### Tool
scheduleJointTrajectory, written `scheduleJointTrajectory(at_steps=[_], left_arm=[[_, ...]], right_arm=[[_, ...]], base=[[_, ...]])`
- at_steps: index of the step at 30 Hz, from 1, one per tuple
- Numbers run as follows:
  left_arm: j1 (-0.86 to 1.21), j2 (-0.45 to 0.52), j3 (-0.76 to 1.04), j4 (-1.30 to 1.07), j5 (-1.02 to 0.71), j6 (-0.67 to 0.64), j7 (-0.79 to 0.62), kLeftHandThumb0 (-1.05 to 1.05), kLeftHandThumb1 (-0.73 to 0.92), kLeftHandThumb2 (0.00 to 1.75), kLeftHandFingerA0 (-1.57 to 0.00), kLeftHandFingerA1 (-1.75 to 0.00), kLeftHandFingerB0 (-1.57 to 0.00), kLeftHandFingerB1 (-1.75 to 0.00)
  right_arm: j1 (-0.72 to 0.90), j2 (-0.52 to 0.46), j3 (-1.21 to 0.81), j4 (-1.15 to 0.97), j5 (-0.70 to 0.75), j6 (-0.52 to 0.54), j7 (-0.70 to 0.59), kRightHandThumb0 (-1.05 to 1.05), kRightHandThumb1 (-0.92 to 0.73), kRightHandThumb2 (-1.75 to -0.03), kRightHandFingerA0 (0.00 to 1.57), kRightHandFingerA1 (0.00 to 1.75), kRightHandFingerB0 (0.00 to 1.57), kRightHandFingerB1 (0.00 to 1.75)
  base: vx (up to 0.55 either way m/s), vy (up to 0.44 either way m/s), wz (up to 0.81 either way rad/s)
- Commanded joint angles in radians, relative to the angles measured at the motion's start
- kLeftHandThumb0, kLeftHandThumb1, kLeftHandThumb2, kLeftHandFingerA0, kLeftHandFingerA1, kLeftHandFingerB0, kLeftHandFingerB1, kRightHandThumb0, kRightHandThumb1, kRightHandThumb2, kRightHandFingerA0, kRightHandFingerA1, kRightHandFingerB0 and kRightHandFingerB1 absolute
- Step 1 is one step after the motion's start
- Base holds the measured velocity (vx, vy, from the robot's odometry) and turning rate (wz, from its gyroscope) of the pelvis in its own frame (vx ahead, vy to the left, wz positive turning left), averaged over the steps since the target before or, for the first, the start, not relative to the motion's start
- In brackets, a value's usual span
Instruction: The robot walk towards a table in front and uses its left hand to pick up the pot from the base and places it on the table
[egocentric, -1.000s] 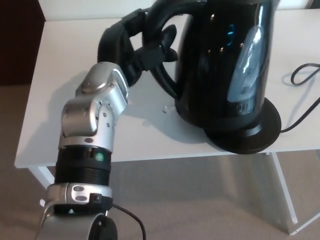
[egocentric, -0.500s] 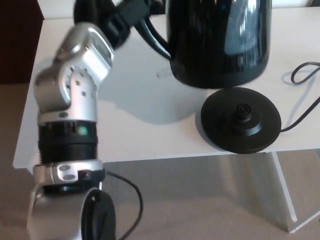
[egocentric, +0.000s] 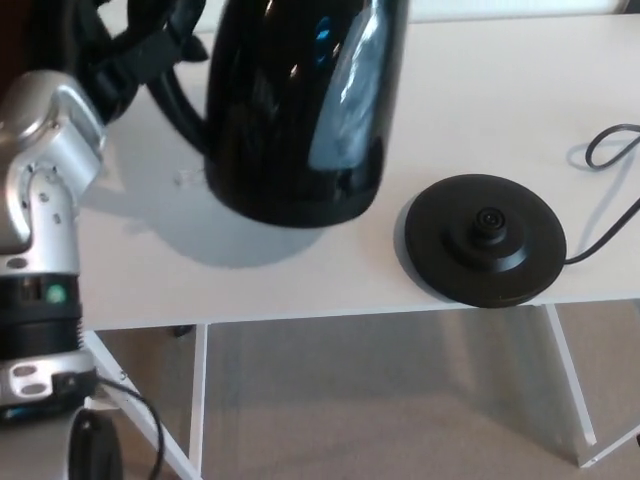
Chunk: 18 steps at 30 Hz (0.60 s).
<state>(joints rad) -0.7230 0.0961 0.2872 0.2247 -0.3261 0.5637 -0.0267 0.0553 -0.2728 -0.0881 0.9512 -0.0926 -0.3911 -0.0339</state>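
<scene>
Black kettle lifted clear of its base, held by the left hand.
The fingers are wrapped closed around the handle on the kettle's left side; the kettle hangs over the white table, left of the round base.

My left hand is clenched, black fingers wrapped round the handle of the pot, which hangs just to the hand's right. Directly behind the hand my silver wrist bends sharply. Below it the forearm drops straight down, ringed by a black collar with a small green light. My right hand is out of sight.
</scene>
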Motion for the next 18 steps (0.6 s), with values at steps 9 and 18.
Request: scheduleJointTrajectory(at_steps=[9,18], left_arm=[[0.113,0.119,-0.036,-0.003,0.06,-0.191,-0.12,-0.2,0.85,0.65,-0.84,-1.64,-0.63,-1.1],[0.166,0.121,-0.108,-0.046,0.087,-0.236,-0.15,-0.16,0.87,0.65,-0.84,-1.58,-0.63,-1.02]], right_arm=[[-0.004,-0.01,-0.003,-0.014,0.004,0.026,0.001,-0.54,-0.5,-0.8,0.48,0.52,0.34,0.48],[-0.001,-0.007,-0.002,-0.034,0.002,0.043,-0.005,-0.54,-0.5,-0.8,0.47,0.52,0.34,0.48]], base=[[0.0,0.0,0.0],[0.0,0.0,0.0]])
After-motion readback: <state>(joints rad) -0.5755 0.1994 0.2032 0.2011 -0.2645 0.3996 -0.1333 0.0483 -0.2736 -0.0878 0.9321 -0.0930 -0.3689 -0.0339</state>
